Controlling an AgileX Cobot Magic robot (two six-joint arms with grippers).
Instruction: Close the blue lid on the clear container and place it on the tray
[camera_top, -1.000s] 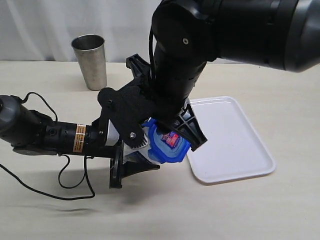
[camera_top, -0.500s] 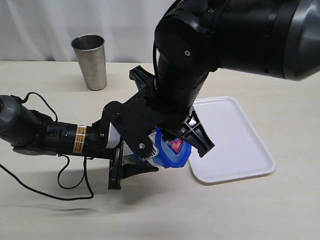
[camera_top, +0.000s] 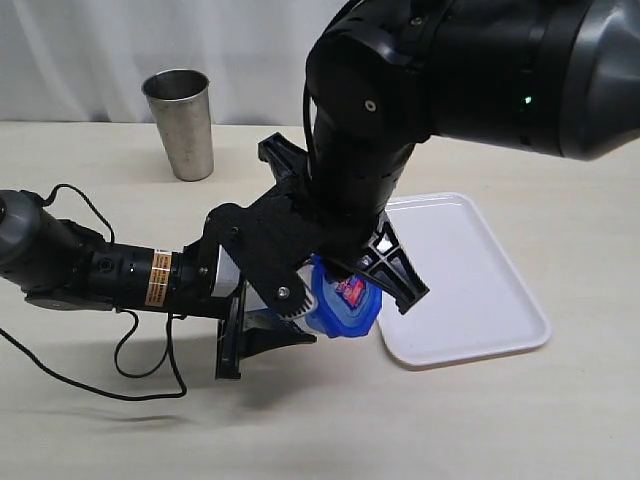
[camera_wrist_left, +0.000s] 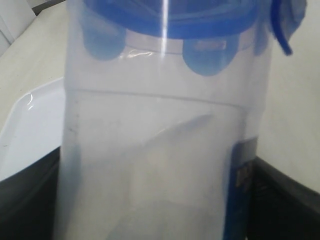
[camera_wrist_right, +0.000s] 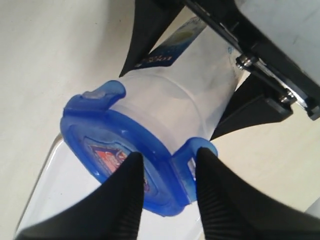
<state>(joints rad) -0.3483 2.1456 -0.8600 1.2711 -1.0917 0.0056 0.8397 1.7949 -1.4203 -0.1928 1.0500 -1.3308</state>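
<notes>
The clear container (camera_wrist_right: 186, 87) lies almost level above the table, my left gripper (camera_top: 268, 322) shut around its body; dark fingers (camera_wrist_left: 286, 200) flank it in the left wrist view. The blue lid (camera_top: 346, 306) sits on its mouth, facing the tray (camera_top: 470, 285), red-and-white sticker outward. My right gripper (camera_wrist_right: 166, 167) comes from above and is shut on the blue lid (camera_wrist_right: 115, 140): one finger lies on the top face, the other on the outside of a side flap (camera_wrist_right: 192, 155). Another flap (camera_wrist_right: 102, 92) stands out from the rim. The printed label (camera_wrist_right: 170, 47) shows on the container's side.
A grey steel cup (camera_top: 182, 122) stands at the back left. The left arm's black cable (camera_top: 140, 350) loops over the table near the front left. The white tray's near corner (camera_wrist_right: 60, 195) lies just below the lid.
Over the first half second my right gripper turned and dropped onto the lid, and the lid end shifted slightly toward the tray. Since then nothing has visibly moved.
</notes>
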